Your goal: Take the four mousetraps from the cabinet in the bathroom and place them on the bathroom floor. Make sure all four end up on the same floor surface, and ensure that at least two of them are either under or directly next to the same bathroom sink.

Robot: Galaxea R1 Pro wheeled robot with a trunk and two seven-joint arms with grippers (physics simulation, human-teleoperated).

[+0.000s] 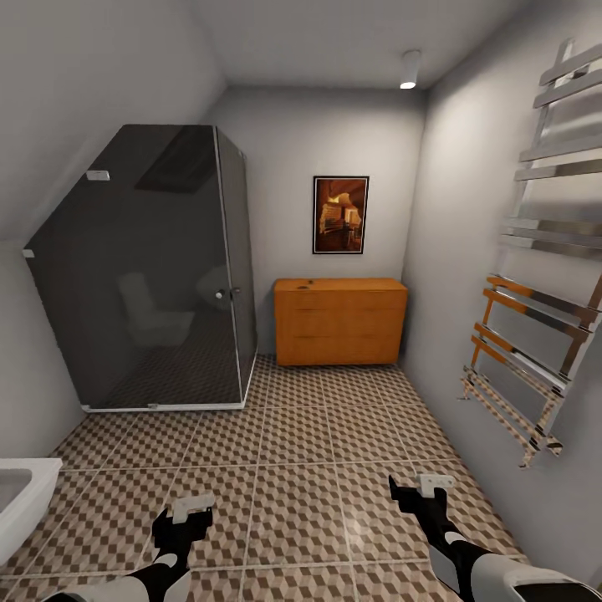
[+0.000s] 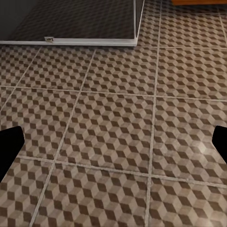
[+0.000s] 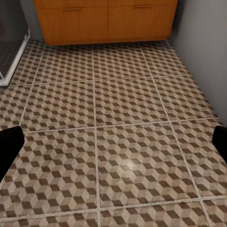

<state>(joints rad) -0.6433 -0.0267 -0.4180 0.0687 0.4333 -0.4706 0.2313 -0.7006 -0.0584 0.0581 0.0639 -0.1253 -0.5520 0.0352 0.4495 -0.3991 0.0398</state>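
The honey-orange cabinet [image 1: 339, 322] stands against the far wall, its drawers shut, and its lower front [image 3: 106, 19] appears in the right wrist view. Small dark specks [image 1: 306, 283] lie on its top at the left, too small to identify as mousetraps. The cube-patterned bathroom floor [image 1: 293, 435] stretches between me and the cabinet. My left gripper [image 1: 188, 510] [image 2: 113, 146] and right gripper [image 1: 422, 487] [image 3: 113, 146] hover low over the tiles, both open and holding nothing. A white fixture corner [image 1: 25, 493] pokes in at the lower left; I cannot tell whether it is the sink.
A dark glass shower enclosure [image 1: 142, 267] fills the back left corner, its white base rail [image 2: 71, 41] running along the floor. A chrome towel radiator [image 1: 535, 334] juts from the right wall. A framed picture [image 1: 340, 214] hangs above the cabinet.
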